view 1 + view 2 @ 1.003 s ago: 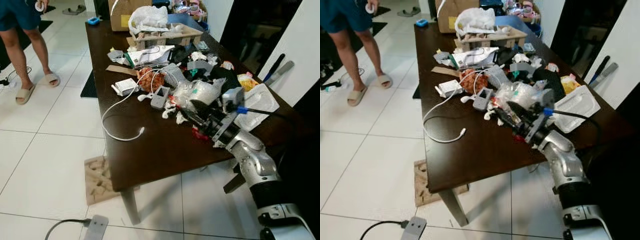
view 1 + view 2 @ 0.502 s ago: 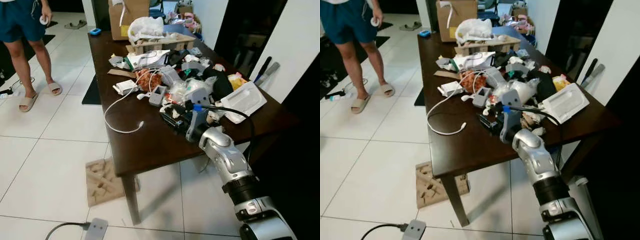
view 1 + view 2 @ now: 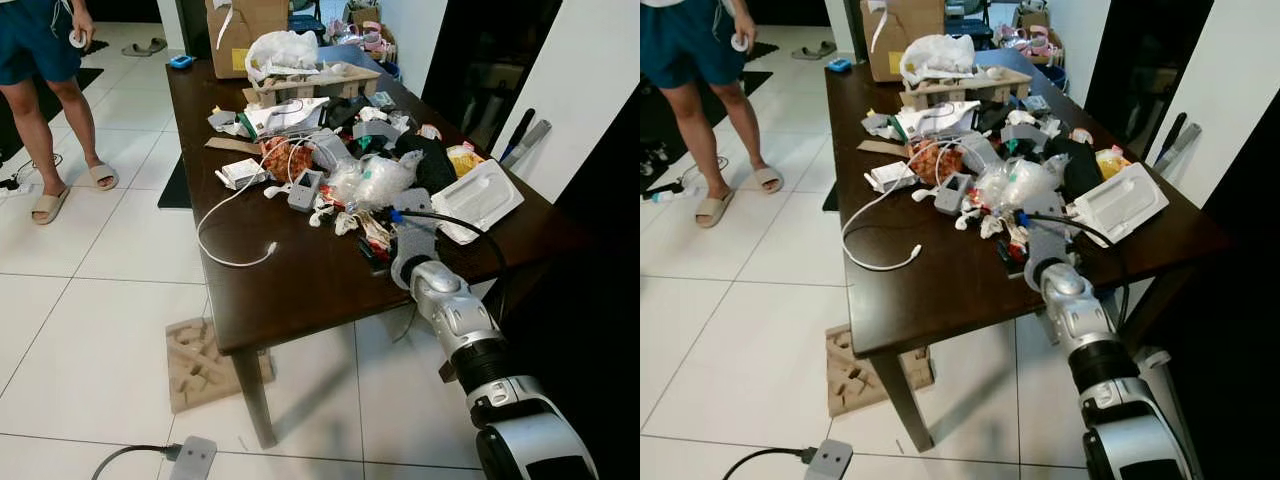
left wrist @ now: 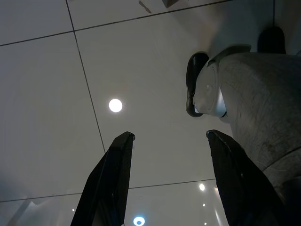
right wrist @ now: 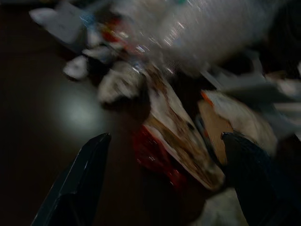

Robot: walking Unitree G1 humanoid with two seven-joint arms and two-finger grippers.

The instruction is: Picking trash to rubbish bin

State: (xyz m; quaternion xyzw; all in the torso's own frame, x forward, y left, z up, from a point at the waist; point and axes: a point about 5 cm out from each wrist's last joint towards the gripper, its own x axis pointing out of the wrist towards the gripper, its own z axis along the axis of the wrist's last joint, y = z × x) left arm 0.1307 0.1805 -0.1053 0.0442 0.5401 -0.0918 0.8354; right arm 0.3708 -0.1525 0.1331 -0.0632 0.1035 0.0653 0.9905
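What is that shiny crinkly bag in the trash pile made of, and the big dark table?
The crinkly bag looks like thin clear plastic: see-through, wrinkled, with bright glints. The table seems to be dark brown wood or wood veneer with a smooth, slightly glossy finish, since light reflects softly off its top. The right gripper hovers open over a flat printed wrapper.

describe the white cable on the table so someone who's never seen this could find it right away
On the dark wooden table, look at the bare stretch nearer the tiled floor, left of the trash pile. The white cable runs out of the pile and loops there, the only long thin thing lying alone.
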